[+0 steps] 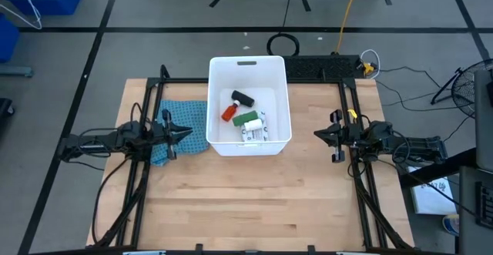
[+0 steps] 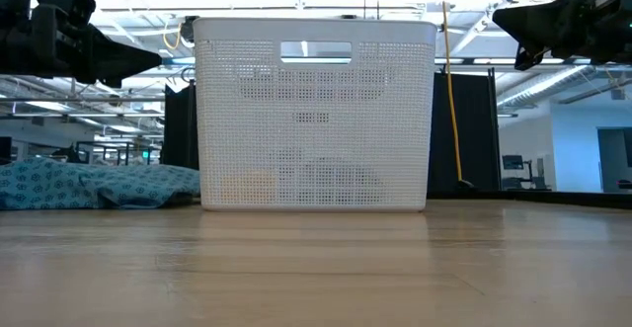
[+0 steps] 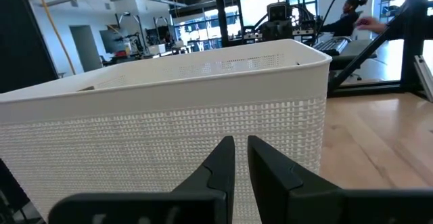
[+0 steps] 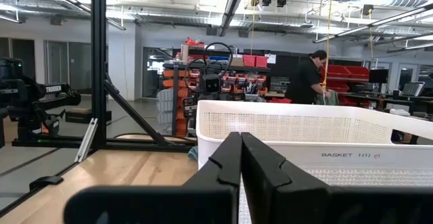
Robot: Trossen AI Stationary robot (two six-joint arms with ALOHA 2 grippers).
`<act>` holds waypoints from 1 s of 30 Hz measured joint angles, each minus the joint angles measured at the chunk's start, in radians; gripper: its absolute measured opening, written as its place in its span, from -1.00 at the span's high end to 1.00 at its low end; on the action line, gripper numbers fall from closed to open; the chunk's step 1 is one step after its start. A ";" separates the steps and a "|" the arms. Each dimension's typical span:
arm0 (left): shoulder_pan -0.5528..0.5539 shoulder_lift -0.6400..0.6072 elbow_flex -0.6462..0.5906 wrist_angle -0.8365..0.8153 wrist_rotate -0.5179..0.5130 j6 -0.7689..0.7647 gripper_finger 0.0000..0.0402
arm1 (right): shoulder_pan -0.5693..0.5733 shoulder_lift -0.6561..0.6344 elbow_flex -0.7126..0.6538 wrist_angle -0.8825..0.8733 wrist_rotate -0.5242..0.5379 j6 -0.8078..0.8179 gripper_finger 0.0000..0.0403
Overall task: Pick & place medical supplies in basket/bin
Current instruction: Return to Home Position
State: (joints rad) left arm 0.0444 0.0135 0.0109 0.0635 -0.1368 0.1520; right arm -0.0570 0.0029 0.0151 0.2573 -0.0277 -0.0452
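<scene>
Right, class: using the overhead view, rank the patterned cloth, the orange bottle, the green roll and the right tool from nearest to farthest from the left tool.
1. The patterned cloth: directly below the left tool, left of the white tub.
2. The orange bottle: inside the tub, on its left side.
3. The green roll: in the tub, nearer its middle.
4. The right tool: across the table, beyond the tub.
</scene>
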 joint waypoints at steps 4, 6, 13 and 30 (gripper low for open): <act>0.000 0.000 0.000 0.000 0.000 0.000 0.77 | 0.000 0.000 0.000 0.000 0.000 0.000 1.00; 0.000 0.000 0.000 0.000 0.000 0.000 0.77 | 0.000 0.000 0.000 0.000 0.000 0.000 1.00; 0.000 0.000 0.000 0.000 0.000 0.000 0.77 | 0.000 0.000 0.000 0.000 0.000 0.000 1.00; 0.000 0.000 0.000 0.000 -0.001 0.000 0.77 | 0.000 0.000 0.000 0.000 0.000 0.000 1.00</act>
State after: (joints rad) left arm 0.0442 0.0136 0.0109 0.0633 -0.1375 0.1520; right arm -0.0571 0.0032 0.0150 0.2573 -0.0277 -0.0449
